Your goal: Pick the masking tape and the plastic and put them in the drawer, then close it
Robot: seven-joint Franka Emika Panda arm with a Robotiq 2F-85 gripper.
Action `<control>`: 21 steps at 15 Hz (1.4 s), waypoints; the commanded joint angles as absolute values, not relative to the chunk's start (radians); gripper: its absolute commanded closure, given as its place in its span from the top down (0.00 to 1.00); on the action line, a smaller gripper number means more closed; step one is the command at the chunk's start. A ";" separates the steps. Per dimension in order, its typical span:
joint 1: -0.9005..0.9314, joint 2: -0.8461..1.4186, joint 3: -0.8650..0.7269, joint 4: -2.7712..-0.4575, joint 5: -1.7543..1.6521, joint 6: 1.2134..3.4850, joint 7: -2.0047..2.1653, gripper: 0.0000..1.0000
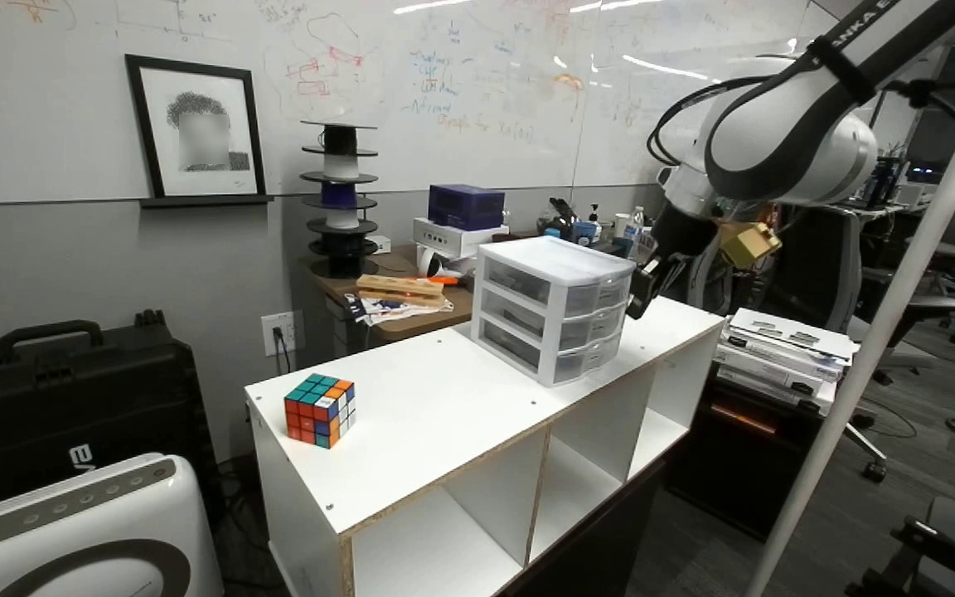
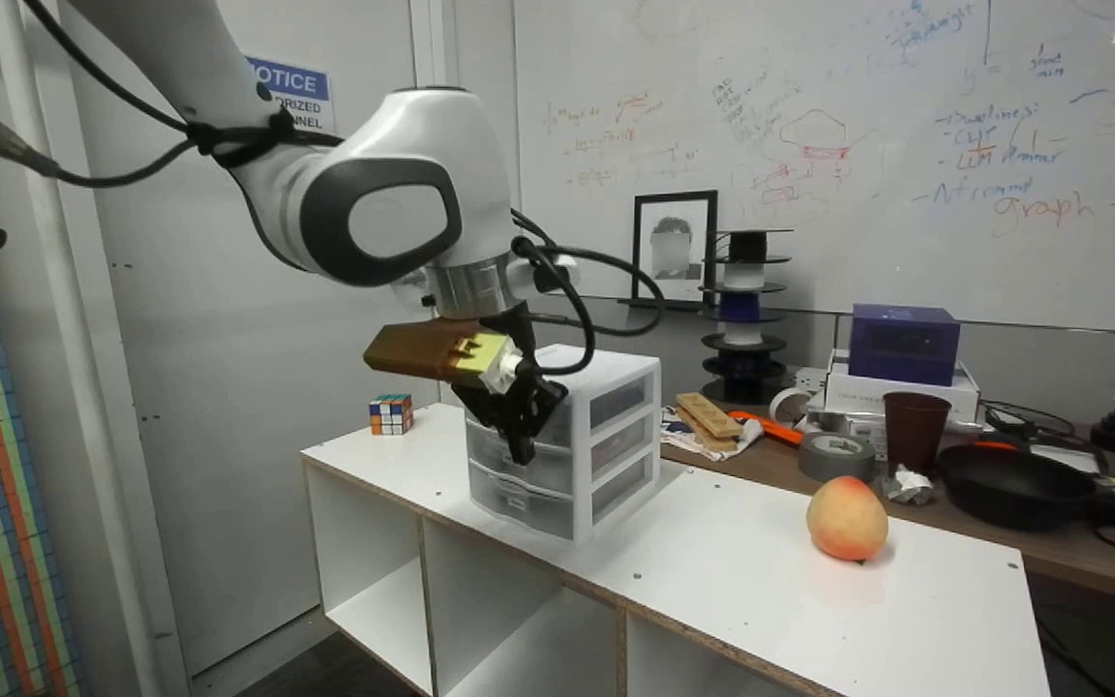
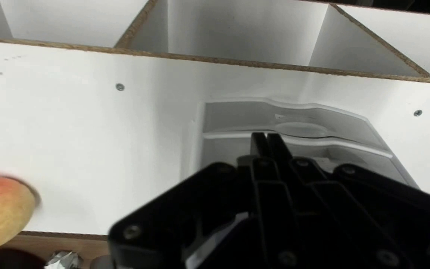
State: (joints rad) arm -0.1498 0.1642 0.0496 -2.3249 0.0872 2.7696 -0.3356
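End effector [image 3: 267, 137]: jaws together, a sliver between them at most, holding nothing; tips near the fronts of the drawers [image 2: 543, 513], can't tell if touching. Left to right in an exterior view: cube [image 2: 390, 414] toward the left end of the tabletop [image 2: 712, 552]. Next the drawer unit [image 2: 582, 455], upright on the tabletop, partly hidden by the arm [image 2: 383, 203]; all three drawers look pushed in, contents too hazy to name. Desk [image 2: 1099, 559] behind: wood pieces [image 2: 709, 416], then grey tape [image 2: 836, 455] lying flat. Fruit [image 2: 848, 518] on the tabletop. Back on the desk, cup [image 2: 916, 433] with crumpled wad [image 2: 909, 484] just in front, then pan [image 2: 1017, 484].
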 commanded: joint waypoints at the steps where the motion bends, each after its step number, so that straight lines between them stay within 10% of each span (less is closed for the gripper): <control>1: -0.129 -0.010 -0.015 -2.381 0.017 2.610 -0.250 0.04; 14: -0.138 -0.192 -0.112 -2.261 -0.016 1.971 -0.149 0.06; 17: -0.141 -0.202 -0.139 -2.239 0.019 1.923 -0.214 0.33; 18: -0.137 -0.179 -0.125 -2.259 -0.013 1.965 -0.167 0.34; 19: -0.138 -0.181 -0.129 -2.257 -0.012 1.962 -0.171 0.14; 21: -0.138 -0.176 -0.130 -2.261 -0.012 1.962 -0.171 0.30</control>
